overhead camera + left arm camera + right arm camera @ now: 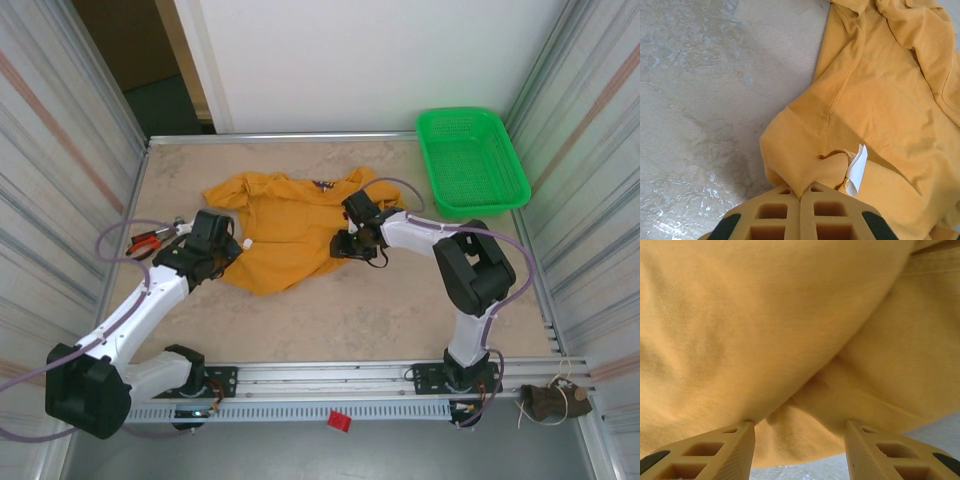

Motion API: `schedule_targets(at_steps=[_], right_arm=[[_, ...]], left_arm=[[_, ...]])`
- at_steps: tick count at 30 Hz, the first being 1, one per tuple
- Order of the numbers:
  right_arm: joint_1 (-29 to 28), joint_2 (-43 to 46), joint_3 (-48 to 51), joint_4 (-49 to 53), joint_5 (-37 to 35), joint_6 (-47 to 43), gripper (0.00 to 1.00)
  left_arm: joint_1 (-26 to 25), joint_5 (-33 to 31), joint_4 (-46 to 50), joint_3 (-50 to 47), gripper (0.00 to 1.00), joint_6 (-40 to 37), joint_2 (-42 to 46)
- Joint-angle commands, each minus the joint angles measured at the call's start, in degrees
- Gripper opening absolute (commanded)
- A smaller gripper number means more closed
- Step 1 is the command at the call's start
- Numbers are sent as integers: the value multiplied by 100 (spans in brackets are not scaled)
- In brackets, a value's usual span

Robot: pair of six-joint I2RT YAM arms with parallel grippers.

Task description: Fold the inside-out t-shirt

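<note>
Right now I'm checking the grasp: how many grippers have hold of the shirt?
1 for certain: the left gripper is shut on the t-shirt edge beside its white label. The right gripper is pressed against cloth, jaws apart.

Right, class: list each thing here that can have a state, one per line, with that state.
T-shirt: crumpled on the table, unfolded, seams and white label showing.
Left gripper: shut on the t-shirt's edge.
Right gripper: jaws apart, fabric bunched between the fingers; a grip can't be told.
Basket: upright, empty, apart from the t-shirt.
</note>
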State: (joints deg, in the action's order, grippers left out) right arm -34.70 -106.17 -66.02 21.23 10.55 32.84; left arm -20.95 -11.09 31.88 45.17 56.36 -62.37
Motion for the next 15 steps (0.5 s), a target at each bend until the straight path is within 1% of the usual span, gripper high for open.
schedule_targets(at_steps=[1, 3, 5, 7, 8, 9, 11, 15], right_arm=[[-159, -193, -131, 78, -8, 45, 49], [-203, -310, -113, 52, -106, 81, 47], [-230, -444, -114, 56, -226, 107, 42], [-207, -503, -76, 39, -334, 126, 24], [-170, -491, -54, 38, -380, 118, 9], [-94, -412, -30, 55, -392, 101, 0], [142, -22, 79, 28, -301, 69, 0], [651, 1430, 178, 267, -183, -2, 0]], left_arm=[[99, -9, 121, 75, 0, 33, 23], [166, 31, 126, 114, 0, 25, 19], [295, 133, 88, 149, 0, 29, 14], [477, 255, 24, 197, 0, 29, 14], [601, 347, -5, 236, 0, 25, 6], [728, 414, -35, 286, 0, 11, -12], [985, 523, -83, 427, 0, -73, -37], [1448, 728, -72, 815, 0, -301, -98]])
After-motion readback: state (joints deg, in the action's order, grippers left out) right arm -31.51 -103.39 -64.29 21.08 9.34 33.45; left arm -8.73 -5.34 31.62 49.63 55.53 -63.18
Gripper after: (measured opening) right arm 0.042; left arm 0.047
